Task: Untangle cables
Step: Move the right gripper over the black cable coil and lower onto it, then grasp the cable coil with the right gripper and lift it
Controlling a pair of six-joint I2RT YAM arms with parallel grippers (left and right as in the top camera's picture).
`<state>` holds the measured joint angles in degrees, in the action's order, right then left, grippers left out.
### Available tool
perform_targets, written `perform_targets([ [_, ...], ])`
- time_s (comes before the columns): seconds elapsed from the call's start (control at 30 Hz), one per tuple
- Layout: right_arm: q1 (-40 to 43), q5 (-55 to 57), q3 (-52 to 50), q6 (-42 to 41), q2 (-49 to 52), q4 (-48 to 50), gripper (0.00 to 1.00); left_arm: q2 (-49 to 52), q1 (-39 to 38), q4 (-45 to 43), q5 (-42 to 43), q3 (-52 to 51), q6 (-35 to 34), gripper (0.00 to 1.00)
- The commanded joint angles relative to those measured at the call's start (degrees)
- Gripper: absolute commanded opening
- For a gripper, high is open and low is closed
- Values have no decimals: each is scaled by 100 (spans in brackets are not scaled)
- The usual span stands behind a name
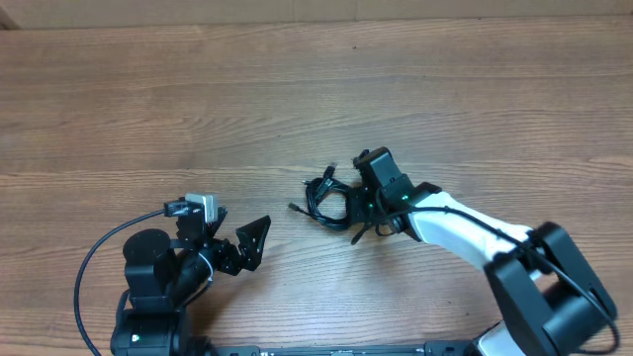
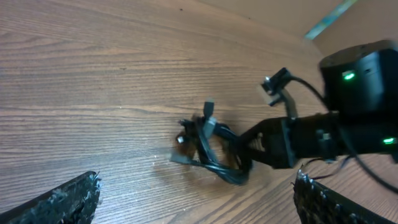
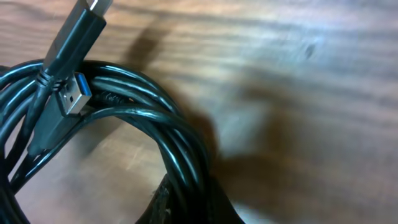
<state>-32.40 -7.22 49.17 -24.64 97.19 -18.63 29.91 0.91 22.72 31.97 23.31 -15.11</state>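
Note:
The cables (image 1: 328, 198) lie as a small black coiled tangle in the middle of the wooden table, with plug ends sticking out. In the right wrist view the cables (image 3: 140, 106) form a loop of several strands, and a blue-tongued USB plug (image 3: 73, 94) rests on them. My right gripper (image 1: 354, 205) is shut on the right side of the coil; its jaws pinch the strands at the right gripper (image 3: 189, 205). The left wrist view shows the cables (image 2: 211, 146) with the right gripper (image 2: 241, 148) clamped on them. My left gripper (image 1: 242, 247) stands open, left of the tangle and apart from it.
Bare wooden tabletop (image 1: 148, 109) surrounds the tangle. The left arm's own thick black cable (image 1: 94, 252) loops at the lower left. The right arm's white body (image 1: 465, 232) stretches off toward the lower right.

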Motion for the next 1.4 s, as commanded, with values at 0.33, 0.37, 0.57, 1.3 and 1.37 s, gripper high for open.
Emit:
perform_targets([
  [0.33,157,-2618,688,-645,-1484,-533,4,-2,52,-42,66,127,-55,99],
  [0.37,157,-2625,678,-393,-1484,-592,4,-2,52,-46,61,127,-55,100],
  [0.57,157,-3016,678,1543,-1484,-822,4,-2,52,-31,46,127,-55,100],
  [1.3,151,-1556,678,3191,-1478,-723,4,-2,48,-199,133,127,-2481,98],
  [1.37,151,-1672,678,3165,-1478,-737,4,-2,7,-243,286,127,-2382,100],
])
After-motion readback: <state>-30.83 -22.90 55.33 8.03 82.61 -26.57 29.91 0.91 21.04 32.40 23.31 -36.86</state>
